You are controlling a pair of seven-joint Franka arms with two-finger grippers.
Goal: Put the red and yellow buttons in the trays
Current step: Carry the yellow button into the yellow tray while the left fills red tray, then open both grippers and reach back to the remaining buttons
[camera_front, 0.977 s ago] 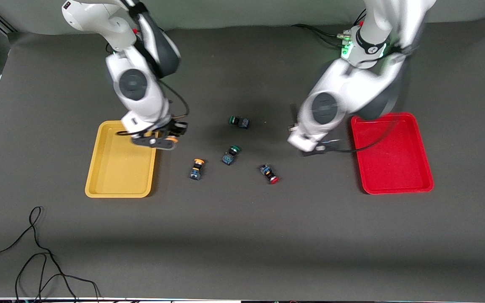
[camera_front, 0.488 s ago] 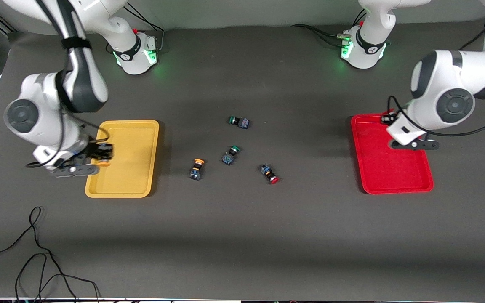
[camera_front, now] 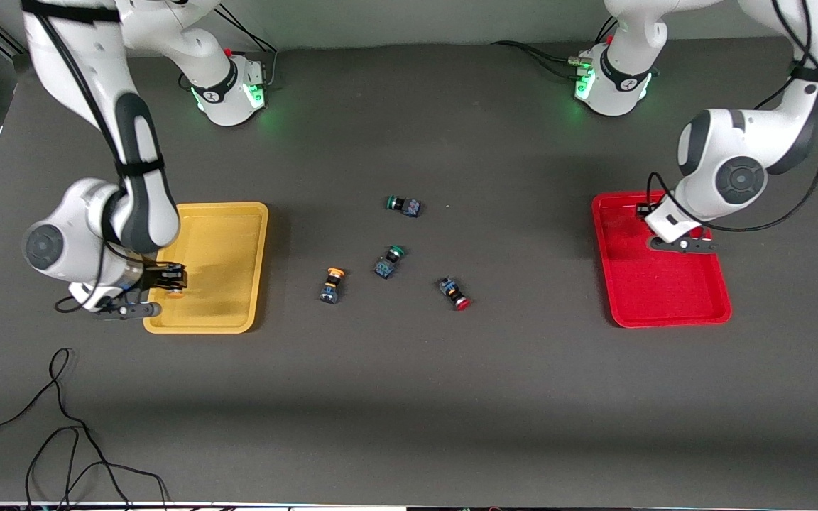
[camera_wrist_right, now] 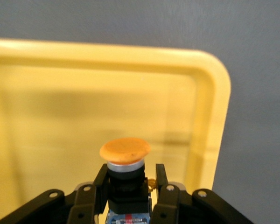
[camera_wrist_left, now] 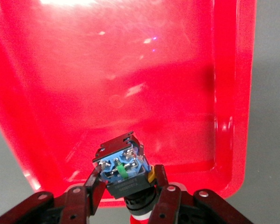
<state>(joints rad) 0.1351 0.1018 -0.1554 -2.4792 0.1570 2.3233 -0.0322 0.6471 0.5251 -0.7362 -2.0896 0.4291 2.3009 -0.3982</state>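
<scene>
Since a second ago we have swung both arms outward over the trays. Our right gripper (camera_wrist_right: pixel 129 190), clamped on a yellow-capped push-button switch (camera_wrist_right: pixel 125 161), hangs over the shallow yellow plastic tray (camera_front: pixel 228 245); our left gripper (camera_wrist_left: pixel 127 193) pinches a red-capped switch (camera_wrist_left: pixel 123 168) over the red tray (camera_front: pixel 664 291). They look light, rigid and smooth: grip the black barrel. On the table, a red switch (camera_front: pixel 454 293) lies at four o'clock of the green-capped one (camera_front: pixel 389 260).
</scene>
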